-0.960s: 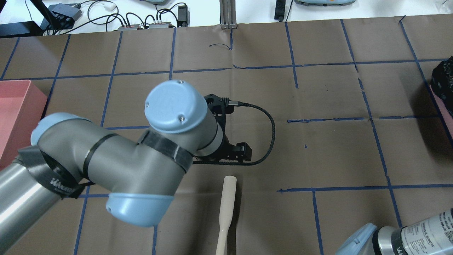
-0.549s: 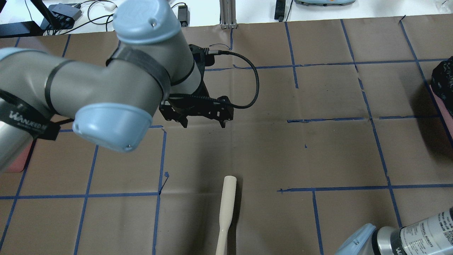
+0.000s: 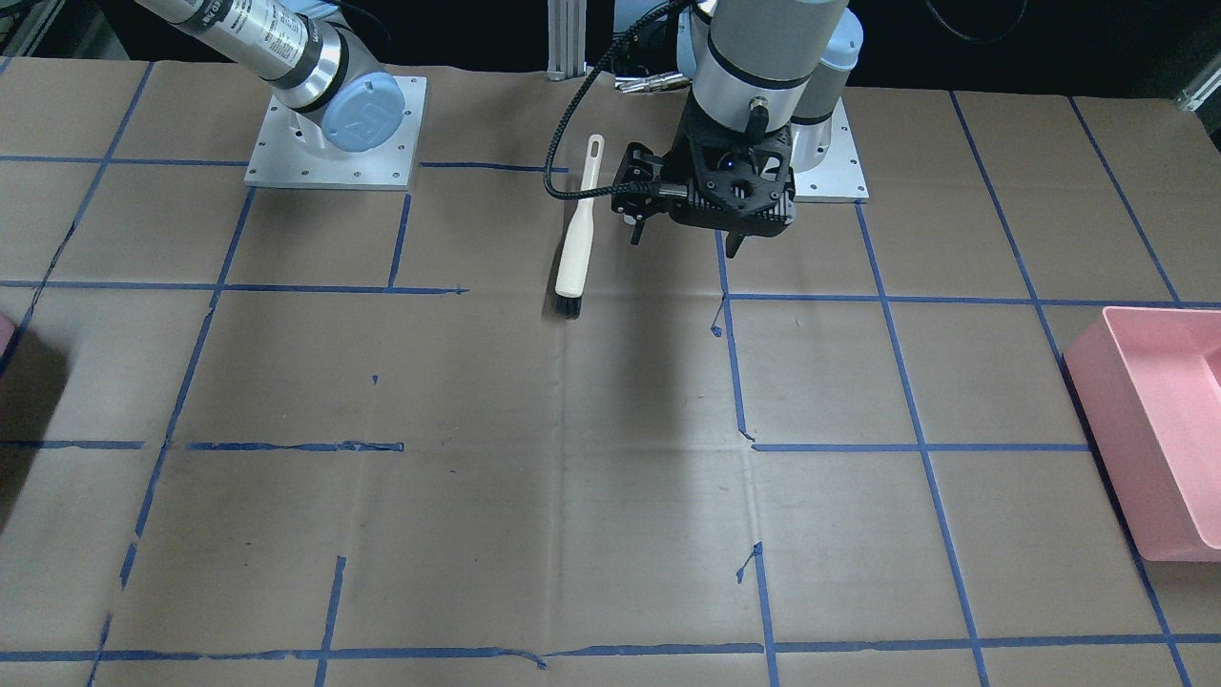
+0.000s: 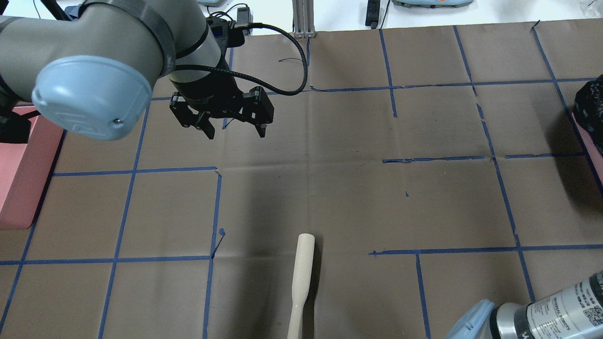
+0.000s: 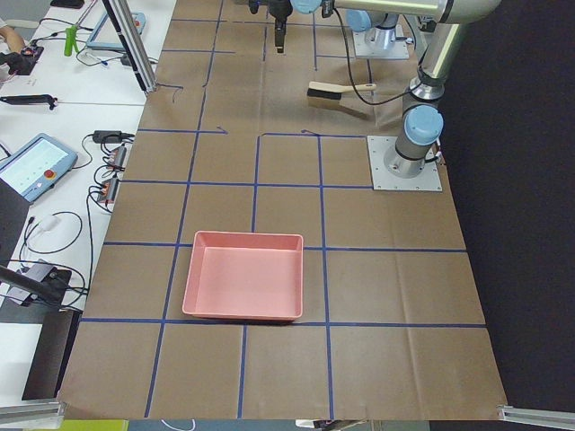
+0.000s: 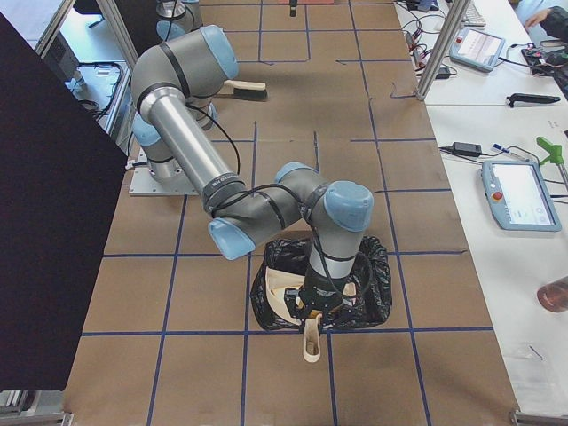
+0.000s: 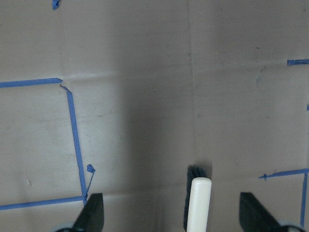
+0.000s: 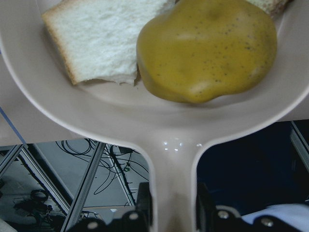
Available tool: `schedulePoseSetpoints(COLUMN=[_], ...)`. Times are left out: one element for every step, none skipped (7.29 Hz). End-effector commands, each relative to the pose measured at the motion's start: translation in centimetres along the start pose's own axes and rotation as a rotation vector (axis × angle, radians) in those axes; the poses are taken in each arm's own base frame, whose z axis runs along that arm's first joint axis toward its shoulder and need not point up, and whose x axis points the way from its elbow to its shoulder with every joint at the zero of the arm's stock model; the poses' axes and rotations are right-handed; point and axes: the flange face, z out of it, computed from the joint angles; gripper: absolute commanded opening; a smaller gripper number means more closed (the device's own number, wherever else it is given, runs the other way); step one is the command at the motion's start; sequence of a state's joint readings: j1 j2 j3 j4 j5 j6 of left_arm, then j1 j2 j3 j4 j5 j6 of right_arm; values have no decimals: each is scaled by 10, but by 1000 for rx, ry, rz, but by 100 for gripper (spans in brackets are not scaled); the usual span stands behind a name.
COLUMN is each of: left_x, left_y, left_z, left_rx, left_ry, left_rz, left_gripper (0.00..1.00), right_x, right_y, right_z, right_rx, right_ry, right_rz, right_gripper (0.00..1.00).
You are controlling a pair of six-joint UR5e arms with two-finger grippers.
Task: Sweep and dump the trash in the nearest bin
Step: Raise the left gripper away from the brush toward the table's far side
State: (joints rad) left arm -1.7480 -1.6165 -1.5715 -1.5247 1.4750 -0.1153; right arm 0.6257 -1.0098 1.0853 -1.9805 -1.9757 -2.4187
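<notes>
Swinging away from the table's middle, the left gripper (image 4: 235,131) is now hanging farther from the robot's base and closer to the large pink tub (image 4: 19,179) than a second ago, while the brush (image 4: 301,278) is lying just where it was. Nearest the base, that brush is resting flat on the brown paper, bristles pointing away from the robot, nothing touching it. Beyond it, the left gripper is hovering above the paper with its fingers spread wide and nothing between them. Out at the table's end on the robot's right, the right gripper (image 8: 171,208) is clamping the handle of the cream dustpan (image 8: 164,125). A bread slice (image 8: 96,38), a corner of a second one, and the yellow-green fruit (image 8: 207,48) are sitting in the pan, the fruit touching the slice. The pan is hanging over the black bag (image 6: 377,284) sitting in the pink bin (image 4: 592,146).
</notes>
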Motion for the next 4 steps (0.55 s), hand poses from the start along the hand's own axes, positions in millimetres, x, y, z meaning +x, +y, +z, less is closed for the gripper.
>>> schedulePoseSetpoints(left_x=[-36, -38, -38, -36], left_y=[-10, -11, -11, -10], left_z=[-17, -20, -20, -19], left_rx=[35, 41, 38, 36], left_ry=[-105, -103, -98, -85], left_rz=[3, 1, -1, -5], left_gripper=[99, 99, 99, 99], right_x=[9, 14, 16, 14], right_y=[-14, -22, -25, -23], right_z=[-8, -12, -15, -17], right_rx=[-39, -55, -77, -120], right_ry=[-31, -39, -56, -92], right_rz=[7, 1, 21, 34], right_gripper=[4, 4, 4, 4])
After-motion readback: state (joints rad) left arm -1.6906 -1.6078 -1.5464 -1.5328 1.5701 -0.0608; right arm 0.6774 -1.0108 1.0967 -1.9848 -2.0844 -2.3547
